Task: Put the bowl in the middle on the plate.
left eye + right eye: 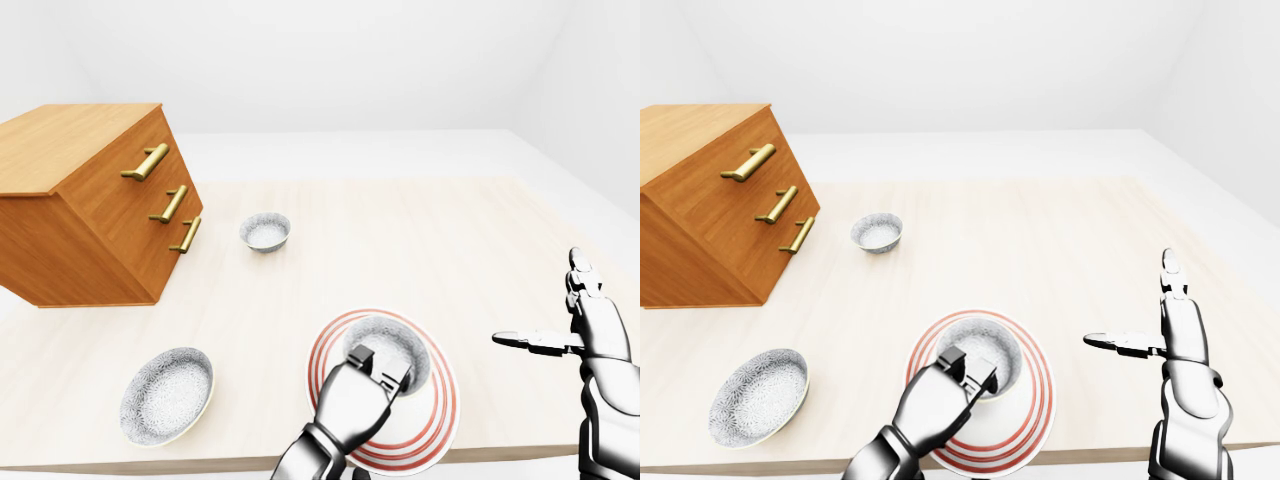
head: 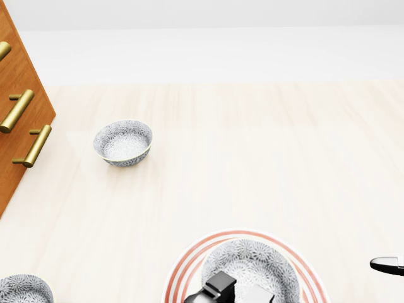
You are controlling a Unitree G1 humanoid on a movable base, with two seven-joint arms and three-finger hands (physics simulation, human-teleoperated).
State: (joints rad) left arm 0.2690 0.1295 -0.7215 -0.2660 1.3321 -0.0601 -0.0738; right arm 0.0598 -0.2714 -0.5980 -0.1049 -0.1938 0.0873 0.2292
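Hand nearest the edge: the left hand (image 1: 350,400) comes up from the bottom of the left-eye view, with its fingers (image 1: 361,356) curled tight over the near rim of the bowl.
Bowl: the patterned bowl (image 1: 402,343) sits inside the plate's red rings, roughly centred. The hand covers its near side, so I cannot tell whether its foot is fully down.
Plate: the plate (image 1: 441,405) lies at the near edge of the worktop, its red-striped rim showing round the bowl.
Right hand: the right hand (image 1: 1175,338) hangs off to the right, well apart from the plate. Its fingers are spread wide, one pointing up and one pointing left, and it holds nothing.
Wide bowl: a wide bowl (image 1: 167,395) with the same pattern lies left of the plate, well apart from it.
Worktop: the worktop (image 1: 420,240) is pale wood.
Small bowl: a small bowl (image 1: 265,231) stands higher in the view, near the chest's lowest handle.
Chest of drawers: the chest of drawers (image 1: 90,215) is wooden and stands at the left with three brass handles (image 1: 150,161).
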